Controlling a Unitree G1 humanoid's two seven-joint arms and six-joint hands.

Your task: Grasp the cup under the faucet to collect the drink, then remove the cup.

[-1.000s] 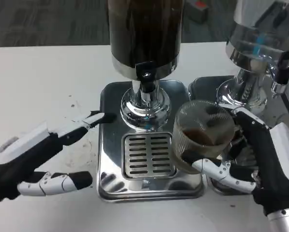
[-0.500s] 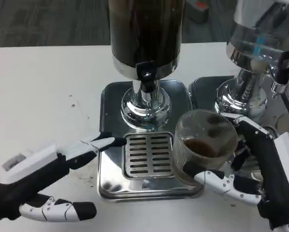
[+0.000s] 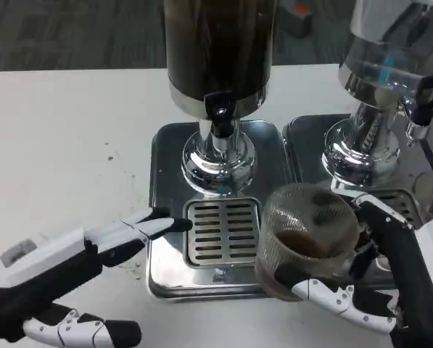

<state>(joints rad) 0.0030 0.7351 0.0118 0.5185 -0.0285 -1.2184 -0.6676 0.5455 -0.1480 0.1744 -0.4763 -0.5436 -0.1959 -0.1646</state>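
My right hand (image 3: 390, 290) holds a clear ribbed cup (image 3: 307, 235) with a little brown drink in its bottom. The cup is lifted, at the front right corner of the steel drip tray (image 3: 165, 167), to the right of the slotted grate (image 3: 222, 230). The black faucet (image 3: 219, 116) juts from the dark drink dispenser (image 3: 220, 51) above the tray, well behind and left of the cup. My left hand (image 3: 64, 275) hovers at the tray's front left edge, fingers apart, one fingertip reaching the grate's left side, holding nothing.
A second dispenser (image 3: 390, 65) with a chrome base stands on its own tray (image 3: 307, 138) at the right, close behind my right hand. White table (image 3: 64, 138) spreads to the left, with a few small dark specks near the tray.
My right hand has drawn the cup toward the front, away from the faucet. My left hand has pulled back from the dispenser's base toward the front edge.
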